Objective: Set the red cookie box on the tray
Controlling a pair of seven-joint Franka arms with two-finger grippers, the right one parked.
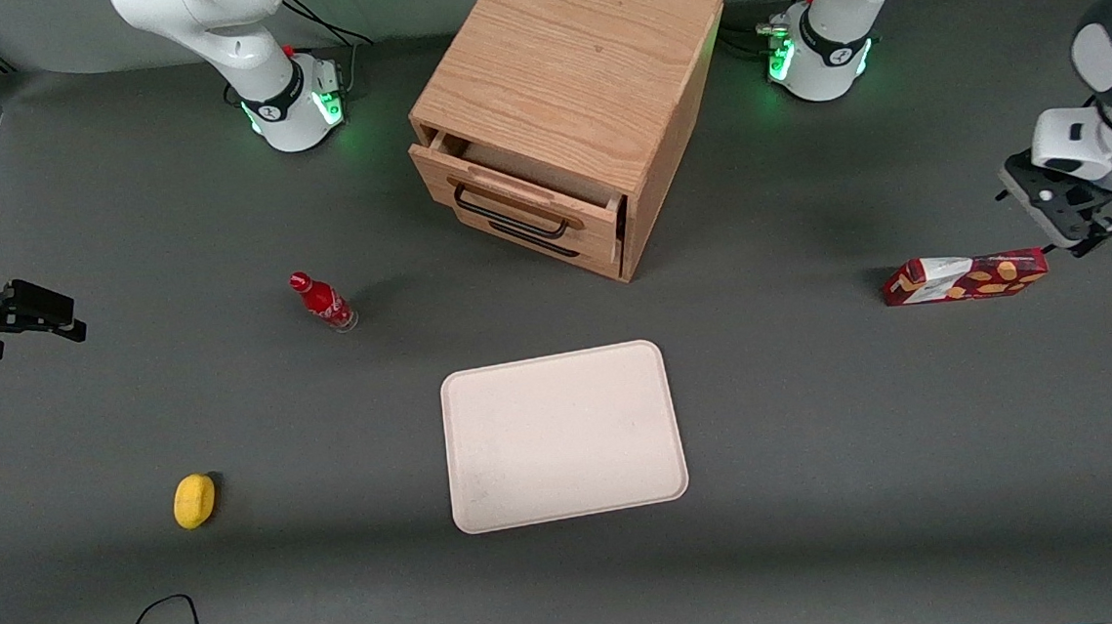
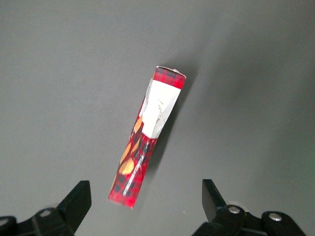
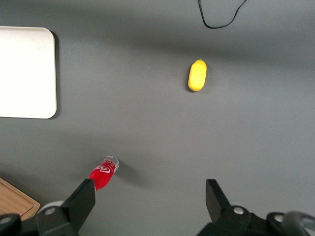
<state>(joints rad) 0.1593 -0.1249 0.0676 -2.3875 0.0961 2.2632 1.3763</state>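
The red cookie box (image 1: 965, 277) lies flat on the grey table toward the working arm's end, white patch pointing toward the tray. My left gripper (image 1: 1084, 238) hovers well above the box's cookie-pictured end, open and holding nothing. In the left wrist view the box (image 2: 147, 132) stretches away from the gripper (image 2: 145, 201), its plain red end lying below the wide gap between the two black fingers (image 2: 78, 201). The cream tray (image 1: 563, 436) sits mid-table, nearer the front camera than the box, with nothing on it.
A wooden drawer cabinet (image 1: 562, 116) stands farther from the camera than the tray, its top drawer slightly pulled out. A small red bottle (image 1: 322, 302) and a yellow lemon-like object (image 1: 194, 500) lie toward the parked arm's end. A black cable (image 1: 162, 623) loops near the front edge.
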